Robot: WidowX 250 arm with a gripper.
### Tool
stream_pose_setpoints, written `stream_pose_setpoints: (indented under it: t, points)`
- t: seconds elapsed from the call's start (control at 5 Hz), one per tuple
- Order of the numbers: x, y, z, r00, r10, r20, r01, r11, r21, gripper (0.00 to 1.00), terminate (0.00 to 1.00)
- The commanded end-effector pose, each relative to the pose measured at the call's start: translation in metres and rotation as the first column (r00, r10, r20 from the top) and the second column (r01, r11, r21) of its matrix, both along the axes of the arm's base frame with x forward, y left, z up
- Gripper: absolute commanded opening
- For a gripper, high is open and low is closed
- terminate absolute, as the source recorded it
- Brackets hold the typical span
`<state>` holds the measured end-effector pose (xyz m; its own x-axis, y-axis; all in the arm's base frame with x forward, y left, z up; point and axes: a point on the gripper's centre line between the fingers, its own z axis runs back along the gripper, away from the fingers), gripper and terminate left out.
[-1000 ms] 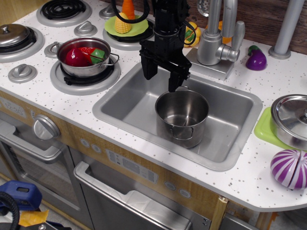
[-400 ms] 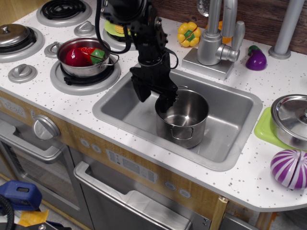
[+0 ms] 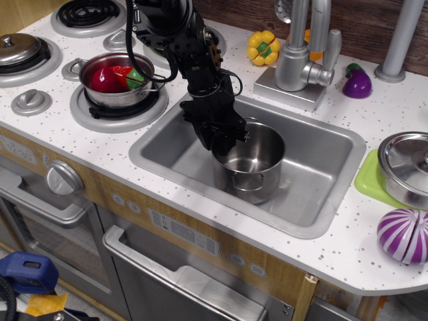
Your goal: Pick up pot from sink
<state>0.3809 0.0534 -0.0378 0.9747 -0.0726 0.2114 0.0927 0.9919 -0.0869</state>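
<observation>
Leftmost, at the upper left of the frame, a lidded pan [image 3: 18,48] rests on a burner, and beside it a second pan [image 3: 119,81] holds toy vegetables on another burner, both clear of the work. Centrally, the tool [image 3: 219,134] reaches down into the sink [image 3: 319,155] at the near-left rim of the pot [image 3: 251,160], its jaws apparently pinching that rim, one finger inside the wall and one outside; a rim grip suits a thin-walled vessel too wide to span. The pot stands in the sink's middle, seemingly tipped slightly, its handle facing the viewer. Further right, the faucet [image 3: 302,53] rises behind the sink, flanked by a yellow pepper [image 3: 264,47] and an eggplant [image 3: 357,81]. At the far right of the tabletop [image 3: 334,251] lie a steel lid [image 3: 406,166] and a striped purple toy [image 3: 403,235].
</observation>
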Motion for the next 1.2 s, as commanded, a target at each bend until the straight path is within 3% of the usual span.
stream_pose_setpoints:
  t: [0.0,0.4,0.8,1.0]
  points:
    - [0.011,-0.012,0.043,1.0,0.007,0.024,-0.008,0.999,0.038,0.0,0.0]
    - [0.007,-0.015,0.091,0.999,-0.034,-0.031,0.037,0.992,0.117,0.0,0.0]
    - [0.01,-0.017,0.109,0.996,-0.058,-0.062,0.067,0.988,0.142,0.0,0.0]
    - [0.009,-0.019,0.109,0.997,-0.063,-0.05,0.069,0.988,0.141,0.0,1.0]
